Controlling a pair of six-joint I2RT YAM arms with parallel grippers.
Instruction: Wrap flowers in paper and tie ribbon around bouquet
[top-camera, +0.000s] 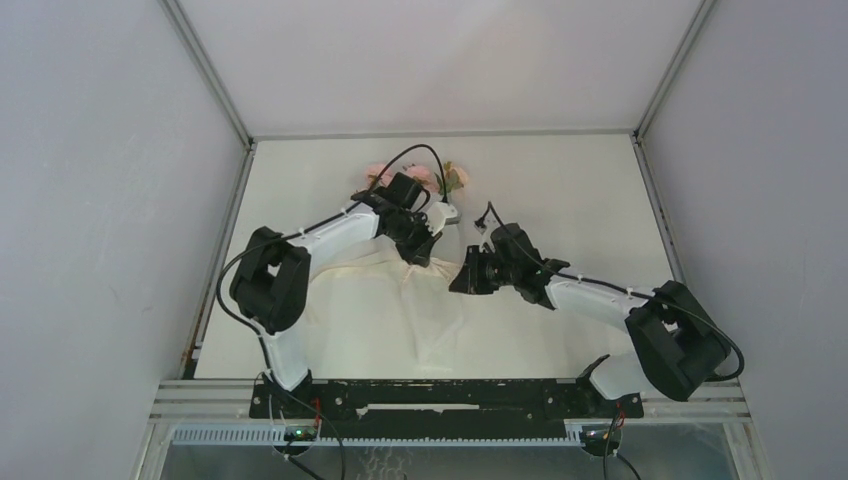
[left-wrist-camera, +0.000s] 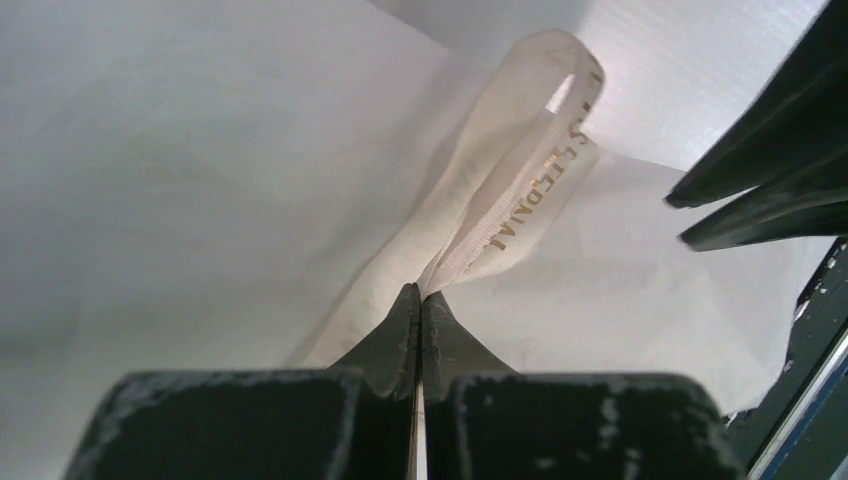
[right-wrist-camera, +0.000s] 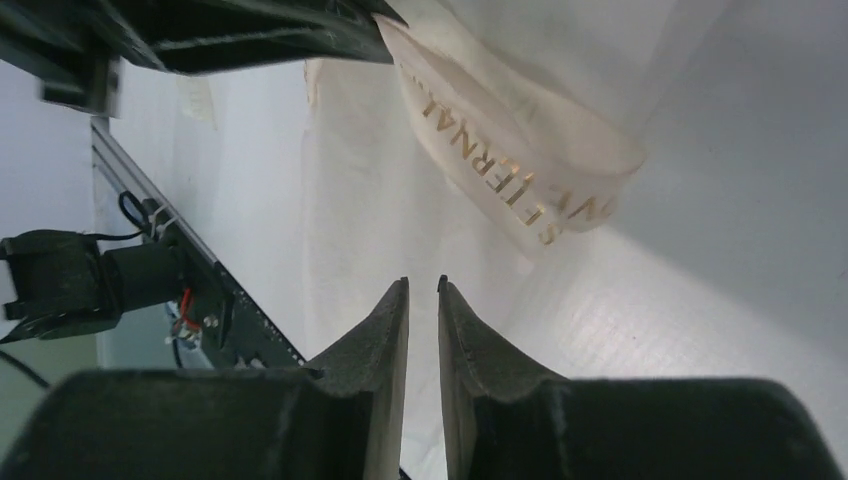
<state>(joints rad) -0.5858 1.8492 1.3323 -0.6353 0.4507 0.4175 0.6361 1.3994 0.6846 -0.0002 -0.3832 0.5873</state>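
One ribbon loop (right-wrist-camera: 500, 140) ahead of right gripper (right-wrist-camera: 423, 285)

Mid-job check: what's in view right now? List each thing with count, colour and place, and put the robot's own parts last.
flowers: one bunch, pink blooms with green leaves, far side of the table, partly hidden behind the left arm
paper: one sheet, translucent cream-white, spread over the middle of the table between the arms
ribbon: one, cream with gold lettering, a loop above the paper
table: one, white, under everything
mounting rail: one, black, along the near edge
left gripper: one, black, shut on the ribbon
right gripper: one, black, jaws slightly apart with nothing between them, just short of the ribbon loop
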